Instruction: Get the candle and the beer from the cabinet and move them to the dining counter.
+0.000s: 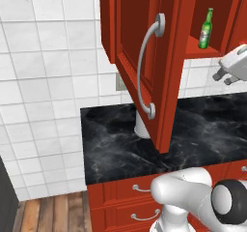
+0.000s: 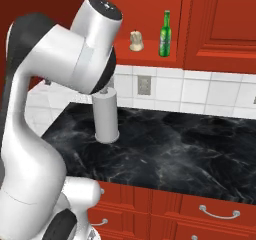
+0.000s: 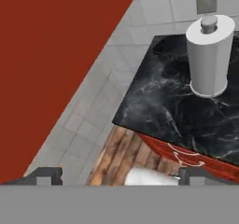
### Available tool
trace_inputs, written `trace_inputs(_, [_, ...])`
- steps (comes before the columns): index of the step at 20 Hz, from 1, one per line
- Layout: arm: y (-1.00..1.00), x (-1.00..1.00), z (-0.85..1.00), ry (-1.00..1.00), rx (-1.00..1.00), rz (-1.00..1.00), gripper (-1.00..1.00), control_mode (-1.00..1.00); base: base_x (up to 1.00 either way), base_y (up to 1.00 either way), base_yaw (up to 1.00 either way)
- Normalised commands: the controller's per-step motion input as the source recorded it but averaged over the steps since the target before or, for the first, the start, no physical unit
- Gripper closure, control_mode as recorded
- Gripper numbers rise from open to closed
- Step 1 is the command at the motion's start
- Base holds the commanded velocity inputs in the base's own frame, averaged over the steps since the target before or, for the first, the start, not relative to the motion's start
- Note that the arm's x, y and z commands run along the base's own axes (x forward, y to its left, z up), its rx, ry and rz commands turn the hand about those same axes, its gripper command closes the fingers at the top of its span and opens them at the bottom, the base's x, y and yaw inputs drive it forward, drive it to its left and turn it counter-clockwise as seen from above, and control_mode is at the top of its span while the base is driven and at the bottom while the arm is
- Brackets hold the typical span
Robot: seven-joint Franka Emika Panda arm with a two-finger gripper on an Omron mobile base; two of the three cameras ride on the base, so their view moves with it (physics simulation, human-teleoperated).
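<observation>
So the cabinet (image 1: 144,52) door is swung wide open, and both things are sitting on the shelf inside: the beer (image 2: 165,34) stands upright, and the candle (image 2: 136,41) is just beside it at about 9 o'clock in the right base view. From the left base view I can see the beer up at 1 o'clock, past the open door's edge. Nothing is picked up yet. The gripper (image 3: 119,176) has its jaws spread wide with nothing between them; in the hand view the two tips sit at 6 o'clock, looking down past the red door at the black counter (image 3: 177,111), where a paper towel roll (image 3: 210,55) stands at 2 o'clock. I'd say the door-opening part is done and we're at the start of the first grab. The next move, as I read it, calls for swinging the hand up and around the door's edge, pointing it into the shelf, and lining the open jaws up on one item. The bottle is tall and slim, so it looks easy to tip if it gets nudged off-centre. The dining counter isn't something I can place from here.
</observation>
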Motion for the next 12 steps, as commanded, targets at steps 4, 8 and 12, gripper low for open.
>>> trace_inputs(4, [0.00,-0.36,0.00,-0.71,-0.15,0.00,-1.00,-1.00,0.00,0.00,0.00])
trace_inputs(8, [-0.03,-0.16,0.00,-0.59,-0.08,0.00,-1.00,-1.00,0.00,0.00,0.00])
trace_inputs(12, [0.00,0.00,0.15,-0.36,-0.04,-0.03,-1.00,-1.00,0.00,0.00,0.00])
